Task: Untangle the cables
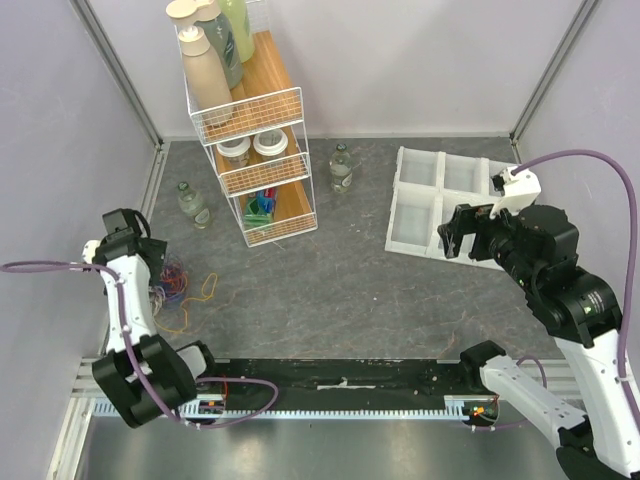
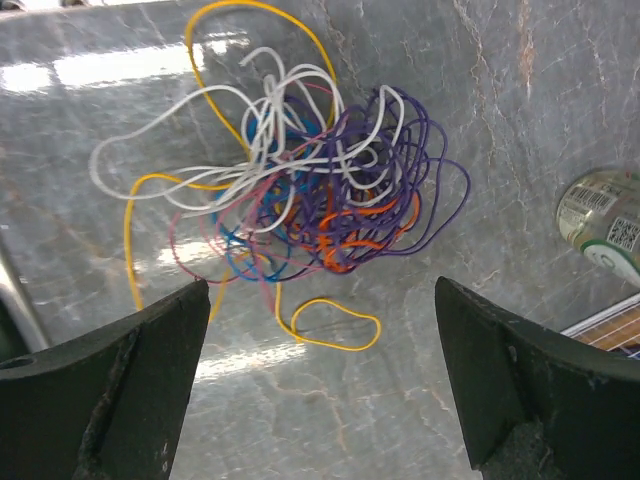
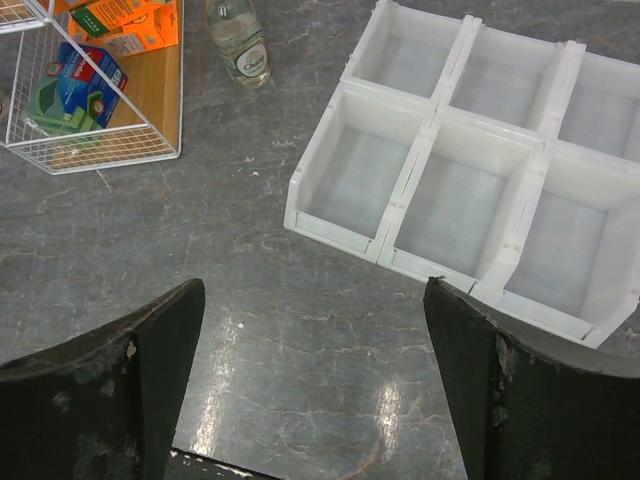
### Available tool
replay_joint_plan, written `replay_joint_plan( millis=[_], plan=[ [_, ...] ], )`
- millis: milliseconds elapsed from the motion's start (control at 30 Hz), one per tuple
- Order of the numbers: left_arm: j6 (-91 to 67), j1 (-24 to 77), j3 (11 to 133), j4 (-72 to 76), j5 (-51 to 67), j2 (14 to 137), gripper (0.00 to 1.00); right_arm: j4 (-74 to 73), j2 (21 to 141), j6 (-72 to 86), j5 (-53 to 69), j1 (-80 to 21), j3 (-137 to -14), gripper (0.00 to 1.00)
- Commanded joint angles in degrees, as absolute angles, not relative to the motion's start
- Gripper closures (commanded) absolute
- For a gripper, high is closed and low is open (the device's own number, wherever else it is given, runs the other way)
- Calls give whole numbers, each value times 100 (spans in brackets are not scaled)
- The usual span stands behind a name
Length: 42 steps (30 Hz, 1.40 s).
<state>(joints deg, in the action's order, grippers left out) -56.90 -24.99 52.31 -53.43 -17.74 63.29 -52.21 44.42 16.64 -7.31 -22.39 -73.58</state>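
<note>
Black arm bases sit at the near edge of the tabletop [image 1: 350, 290], and just beyond the left one, close to the tabletop's left edge, the left gripper [image 2: 320, 300] hangs over the cables [image 2: 330, 190]. Its jaws stand wide apart and hold nothing, with the bundle lying on the surface between and beyond the two fingers, apart from both.

The cables are one knotted clump. Purple, blue, orange and pink strands are wound tightly through each other at the core, and white loops cross over the top. Only a few loose ends have any freedom: a yellow loop [image 2: 335, 325] trails out toward the gripper, and wider yellow and white loops spread to the left side of the clump. No cord lies separate from the rest.

Further in, on the right side, the right gripper [image 3: 315, 285] hovers above bare tabletop, jaws also wide and empty, just short of a white divided bin tray [image 3: 340, 230] whose visible compartments hold nothing. A wire rack [image 1: 255, 150] and small glass bottles stand toward the far edge.

By my reading the untangling has not begun; every strand remains to be pulled free.
</note>
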Motion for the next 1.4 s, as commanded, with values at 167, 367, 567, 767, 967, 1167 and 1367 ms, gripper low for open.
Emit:
replay_joint_plan(
  millis=[167, 367, 567, 767, 967, 1167, 1367],
  plan=[
    [-5933, -3023, 5713, -4500, -1732, 7899, 1, -5247, 4395, 1582, -606, -2250, -7269, 2],
    [-5687, -3191, 5485, -4140, -1108, 8621, 1, -5150, 4421, 1608, -475, -2250, -7163, 2],
    [-5626, -3191, 5073, -3930, -678, 8500, 37, -5080, 4342, 1757, -387, -2250, -7023, 2],
    [-5028, -3016, 4395, -3411, 430, 8210, 98, -5028, 4386, 1828, -290, -2250, -6856, 2],
    [-5070, -1209, 3737, -3595, -147, 7095, 98, -4861, 4447, 1907, -150, -2241, -6627, 2],
    [-5633, 710, 3481, -4481, -817, 5636, 98, -4834, 4456, 1916, -123, -2250, -6373, 2],
    [-5836, 2115, 3191, -4326, -28, 4624, 98, -4527, 4421, 2126, 243, -2250, -5715, 2]
  ],
)
